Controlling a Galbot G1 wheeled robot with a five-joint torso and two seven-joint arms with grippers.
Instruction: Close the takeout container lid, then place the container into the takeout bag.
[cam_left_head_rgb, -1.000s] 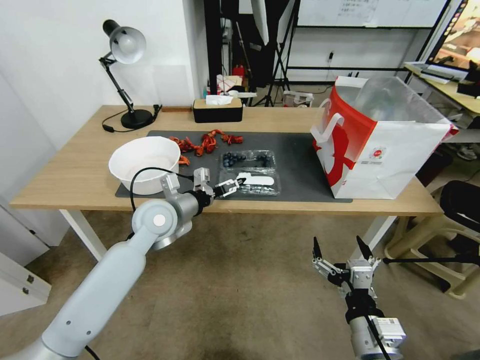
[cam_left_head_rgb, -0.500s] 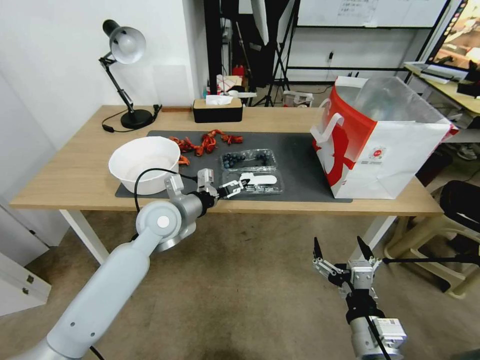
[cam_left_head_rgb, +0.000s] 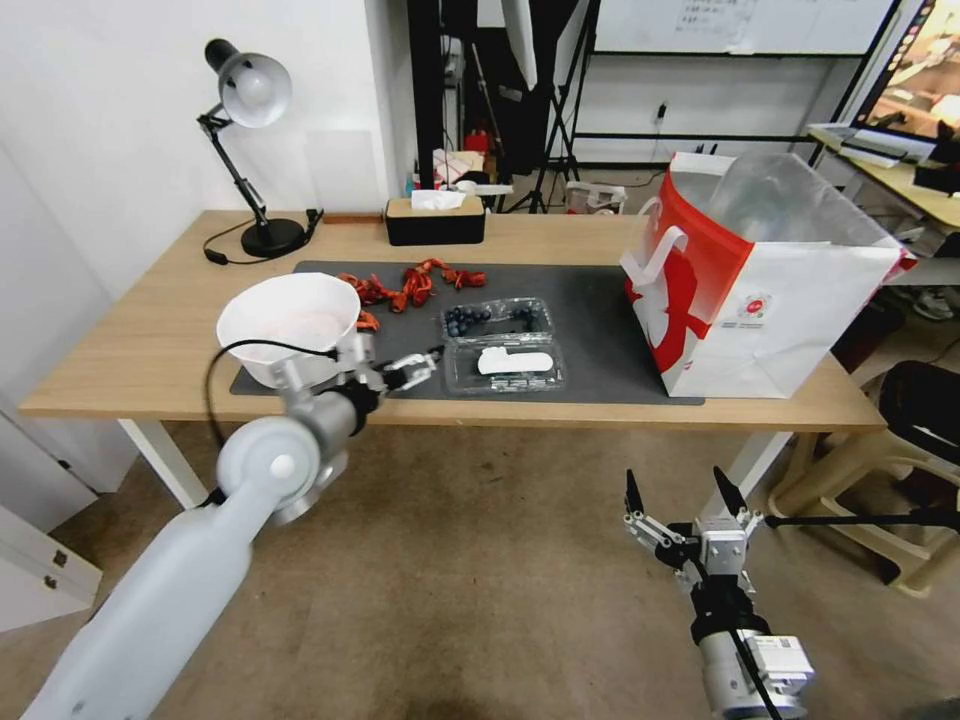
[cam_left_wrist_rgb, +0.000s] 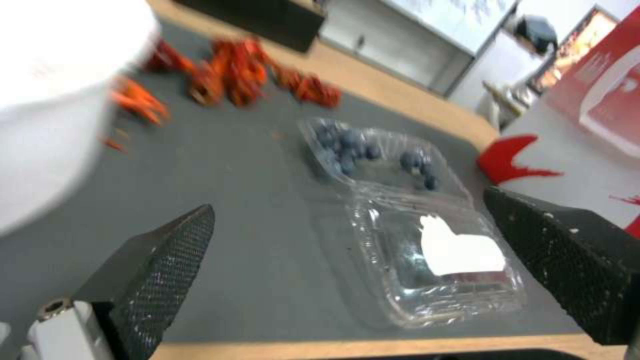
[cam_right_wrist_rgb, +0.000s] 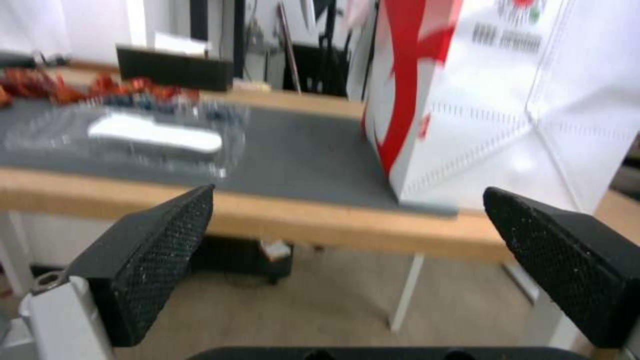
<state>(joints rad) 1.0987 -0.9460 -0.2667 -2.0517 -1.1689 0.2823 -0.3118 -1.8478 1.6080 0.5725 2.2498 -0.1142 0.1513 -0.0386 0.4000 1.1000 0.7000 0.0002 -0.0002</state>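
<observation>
Nearest, right gripper (cam_left_head_rgb: 686, 498): spread wide, empty, low before the table edge.
Left gripper (cam_left_head_rgb: 412, 366): spread wide, empty, just left of the lid.
Lid (cam_left_head_rgb: 508, 366): flat on the mat, white sticker up.
Container (cam_left_head_rgb: 497, 343): splayed open, blueberries in the far half.
Handling: likely light, thin, flexible; pinch the lid's free front rim, gently.
Bag (cam_left_head_rgb: 770, 285): upright, right of the container, mouth open.

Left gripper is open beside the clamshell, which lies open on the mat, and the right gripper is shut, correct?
Not quite: the right gripper is open, as its wrist view shows. The left gripper is open beside the clamshell, which lies open on the mat.
</observation>
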